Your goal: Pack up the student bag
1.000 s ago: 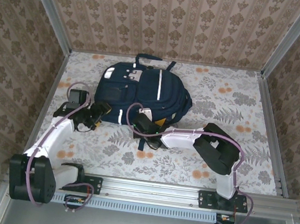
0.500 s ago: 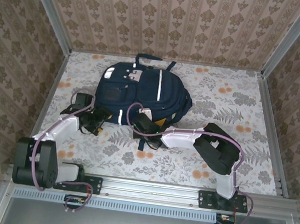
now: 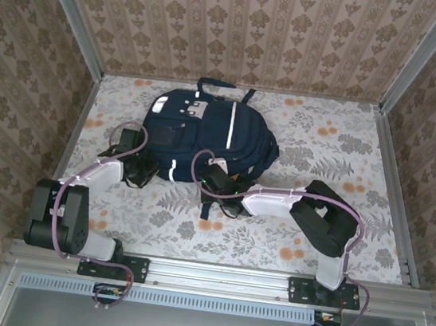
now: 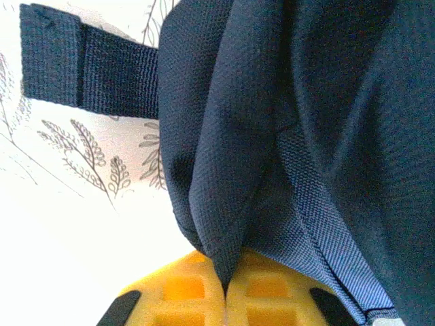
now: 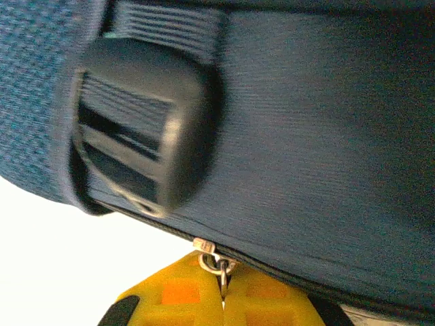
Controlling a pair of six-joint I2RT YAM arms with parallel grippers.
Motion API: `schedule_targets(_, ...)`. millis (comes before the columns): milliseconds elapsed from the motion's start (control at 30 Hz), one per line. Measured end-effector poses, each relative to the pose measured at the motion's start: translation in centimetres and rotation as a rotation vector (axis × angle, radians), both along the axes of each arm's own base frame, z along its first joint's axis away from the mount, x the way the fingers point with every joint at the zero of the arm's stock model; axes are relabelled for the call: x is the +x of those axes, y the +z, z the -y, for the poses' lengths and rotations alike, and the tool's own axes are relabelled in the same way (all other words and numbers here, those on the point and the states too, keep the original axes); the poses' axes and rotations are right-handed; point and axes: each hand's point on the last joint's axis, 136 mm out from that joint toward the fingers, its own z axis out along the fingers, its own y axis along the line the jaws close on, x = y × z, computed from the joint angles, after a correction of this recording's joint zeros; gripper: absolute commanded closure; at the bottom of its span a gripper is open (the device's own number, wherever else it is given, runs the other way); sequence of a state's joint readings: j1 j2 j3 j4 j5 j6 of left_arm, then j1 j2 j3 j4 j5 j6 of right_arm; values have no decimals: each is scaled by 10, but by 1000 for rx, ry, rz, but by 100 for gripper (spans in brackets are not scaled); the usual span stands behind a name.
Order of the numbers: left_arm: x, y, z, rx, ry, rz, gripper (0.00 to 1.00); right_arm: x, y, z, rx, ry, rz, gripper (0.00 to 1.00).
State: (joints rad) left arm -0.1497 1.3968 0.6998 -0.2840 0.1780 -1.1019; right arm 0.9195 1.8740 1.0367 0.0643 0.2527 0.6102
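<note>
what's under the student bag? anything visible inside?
The student bag lies directly on the floral table cover, and a strap pokes out beside it. Anything beneath is covered. Its zipper looks closed where seen, so the inside is hidden.

Floral-print tabletop (image 3: 325,145) w/ damask-wallpaper walls (image 3: 244,22) on 3 sides, alu frame rail (image 3: 227,277) at near edge

A: Backpack (image 3: 206,133): navy fabric, white stripes. Strap (image 4: 88,71) same navy; buckle (image 5: 136,139) black.
B: Noted. Surface (image 3: 325,145): white, grey fern leaves, orange blossoms. Walls (image 3: 244,22): tan, brown floral stripes.
A: Pads (image 4: 180,295) of the left gripper (image 4: 224,288): yellow. Zip pull (image 5: 216,261): silver. Arms (image 3: 273,201): white shells, black joints.
</note>
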Motion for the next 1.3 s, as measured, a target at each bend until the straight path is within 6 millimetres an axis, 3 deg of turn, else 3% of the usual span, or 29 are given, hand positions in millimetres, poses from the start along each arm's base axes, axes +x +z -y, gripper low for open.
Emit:
schedule_targets(300, 4, 0, -6, 17, 21, -15, 100, -4, 10, 45, -39, -3, 9, 100)
schedule_targets(500, 6, 2, -9, 20, 31, -40, 100, -1, 16, 89, -40, -47, -5, 100)
schedule_targets(667, 16, 0, -14, 36, 49, -65, 99, 11, 23, 137, -50, -151, -5, 100)
schedule_targets(767, 21, 0, -14, 46, 49, -77, 98, 14, 25, 148, -55, -173, -5, 100)
schedule_targets(867, 32, 2, -13, 80, 36, -89, 94, 11, 24, 147, -75, -148, -6, 100)
schedule_targets(967, 58, 4, -12, 125, -1, -108, 82, 3, 24, 134, -82, -90, -3, 100)
schedule_targets(1167, 169, 26, 5, 95, -131, 5, 56, -31, 32, 80, -62, 103, 7, 100)
schedule_targets(1233, 177, 38, 10, 85, -160, 48, 50, -39, 37, 57, -49, 159, 1, 100)
schedule_targets(1300, 166, 53, 12, 70, -170, 67, 48, -43, 39, 36, -25, 199, -18, 100)
